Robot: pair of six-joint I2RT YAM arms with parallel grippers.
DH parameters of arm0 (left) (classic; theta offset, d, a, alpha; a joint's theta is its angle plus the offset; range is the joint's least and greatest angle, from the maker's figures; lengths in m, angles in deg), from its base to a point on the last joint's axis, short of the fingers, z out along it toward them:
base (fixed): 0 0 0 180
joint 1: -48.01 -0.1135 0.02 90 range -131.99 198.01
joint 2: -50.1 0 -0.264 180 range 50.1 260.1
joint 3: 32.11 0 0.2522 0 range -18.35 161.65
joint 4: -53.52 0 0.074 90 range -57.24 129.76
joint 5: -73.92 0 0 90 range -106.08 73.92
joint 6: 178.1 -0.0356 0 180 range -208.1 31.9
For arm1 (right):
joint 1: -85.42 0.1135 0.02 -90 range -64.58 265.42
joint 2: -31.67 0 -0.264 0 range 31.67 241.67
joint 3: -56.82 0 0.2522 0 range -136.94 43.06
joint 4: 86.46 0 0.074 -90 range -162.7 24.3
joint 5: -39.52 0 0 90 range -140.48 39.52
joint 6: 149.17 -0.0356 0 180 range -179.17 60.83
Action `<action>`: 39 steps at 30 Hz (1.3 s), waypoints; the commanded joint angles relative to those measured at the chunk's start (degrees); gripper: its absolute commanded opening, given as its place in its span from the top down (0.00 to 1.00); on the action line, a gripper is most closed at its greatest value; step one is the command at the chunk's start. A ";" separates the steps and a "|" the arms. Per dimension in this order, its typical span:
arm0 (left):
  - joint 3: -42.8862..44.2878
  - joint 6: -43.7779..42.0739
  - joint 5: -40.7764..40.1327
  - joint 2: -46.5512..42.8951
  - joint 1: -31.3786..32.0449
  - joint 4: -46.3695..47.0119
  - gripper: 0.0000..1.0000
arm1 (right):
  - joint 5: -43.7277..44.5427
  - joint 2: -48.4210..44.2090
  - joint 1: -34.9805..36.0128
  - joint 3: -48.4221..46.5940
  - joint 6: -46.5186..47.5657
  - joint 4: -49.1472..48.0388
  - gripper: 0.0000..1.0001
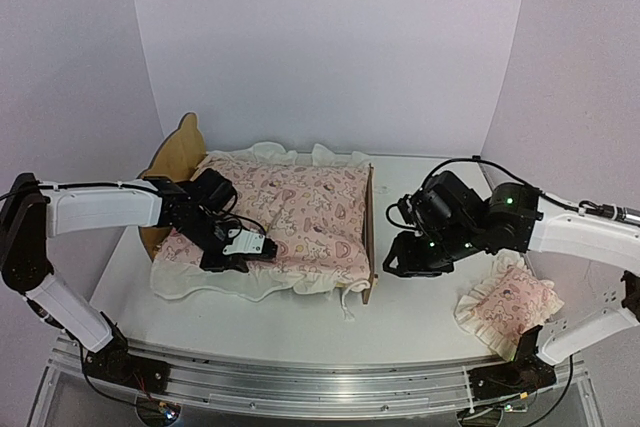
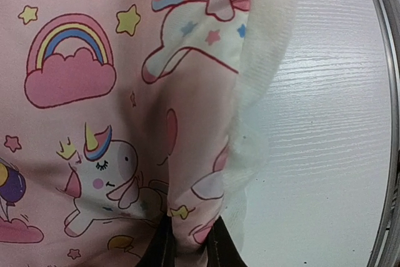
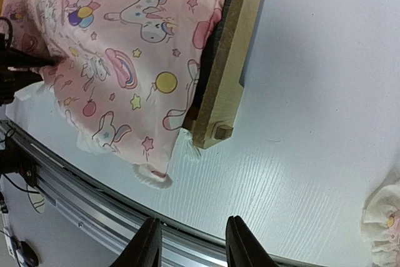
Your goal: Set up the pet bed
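Pet bed sits on the worktop. Its footboard is just left of the right jaws, and its headboard is beyond the left jaws, off to their left. The cover is draped over the frame. Its near edge spills past the rail onto the worktop right under the left jaws. The pillow lies well apart from the bed, right of the right jaws and closer to the arm bases.

Left jaws are nearly closed and pinch a fold of the cover's near edge. The wrist view shows fabric bunched between the fingers, with the cream ruffle just to one side. Right jaws stand apart with nothing in them. Bare worktop is below them and the footboard corner is ahead.

The step in hand looks like seating the cover on the frame. Pull the pinched fold slowly and low so the light frame doesn't slide with it. Pinch enough fabric that the grip isn't on the ruffle alone, which could slip out. The right jaws are free, so you could brace the footboard with them. The near edge probably needs tucking inside the rail, since it now hangs outside.

Left arm reaches in low from the left, forearm about level and wrist tipped down over the bed's near side. Right arm is folded, wrist angled down beside the footboard.
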 commanded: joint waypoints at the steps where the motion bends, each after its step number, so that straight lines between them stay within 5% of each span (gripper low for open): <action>1: 0.95 0.32 2.56 1.80 -0.26 -4.17 0.93 | -1.33 -1.90 5.38 6.54 9.16 -7.10 0.62; 3: 2.37 1.76 3.67 2.12 -0.23 -5.65 1.00 | 2.74 -2.37 9.48 11.67 12.71 -15.19 0.62; 12: 17.22 12.03 9.56 4.65 0.58 -16.76 1.00 | 12.77 3.28 15.78 27.75 27.21 -60.12 0.59; 23: 28.07 18.11 11.91 6.67 2.71 -23.63 1.00 | 31.32 18.98 15.83 37.41 30.40 -96.20 0.56; 39: 35.74 18.16 13.32 8.23 4.22 -26.32 1.00 | 50.80 32.75 14.74 32.76 41.66 -118.45 0.42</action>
